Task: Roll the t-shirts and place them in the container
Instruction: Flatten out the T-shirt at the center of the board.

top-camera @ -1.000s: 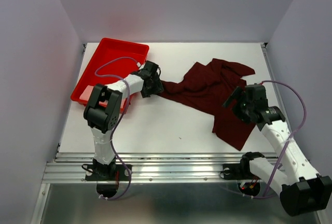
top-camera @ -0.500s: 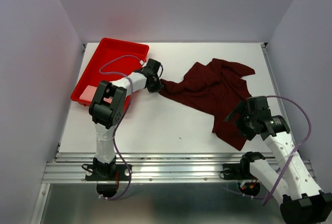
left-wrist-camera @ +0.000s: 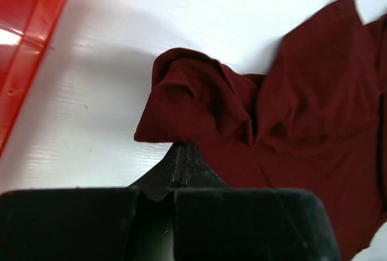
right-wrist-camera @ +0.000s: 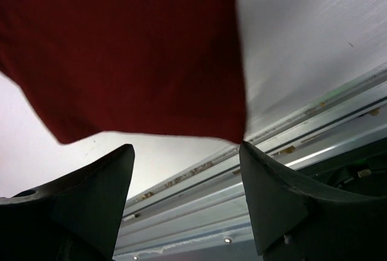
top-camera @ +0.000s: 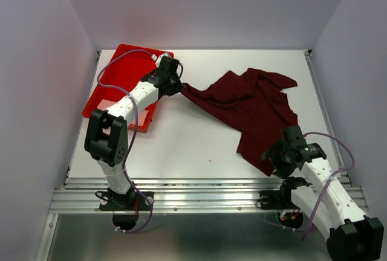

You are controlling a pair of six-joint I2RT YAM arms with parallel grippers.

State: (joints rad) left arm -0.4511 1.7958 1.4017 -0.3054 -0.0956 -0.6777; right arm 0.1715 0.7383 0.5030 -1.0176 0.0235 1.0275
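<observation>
The dark maroon t-shirt point(top-camera: 248, 107) lies crumpled across the right half of the white table. Its left corner is drawn out to a point toward the red tray. My left gripper point(top-camera: 179, 86) is shut on that corner; in the left wrist view the closed jaws point(left-wrist-camera: 183, 147) pinch a bunched fold of the t-shirt point(left-wrist-camera: 290, 104). My right gripper point(top-camera: 276, 159) hovers open at the shirt's near corner. In the right wrist view its gripper point(right-wrist-camera: 186, 146) has the t-shirt hem point(right-wrist-camera: 133, 55) just beyond its tips, with nothing between them.
The bright red tray point(top-camera: 124, 61) sits at the back left, with the left forearm lying over its right edge. A metal rail point(top-camera: 205, 191) runs along the table's near edge, directly under the right gripper. Grey walls enclose the table on three sides.
The left gripper shut on the shirt's left corner and lifted it off the table. The right arm swung toward the near edge, to the shirt's lower corner.
</observation>
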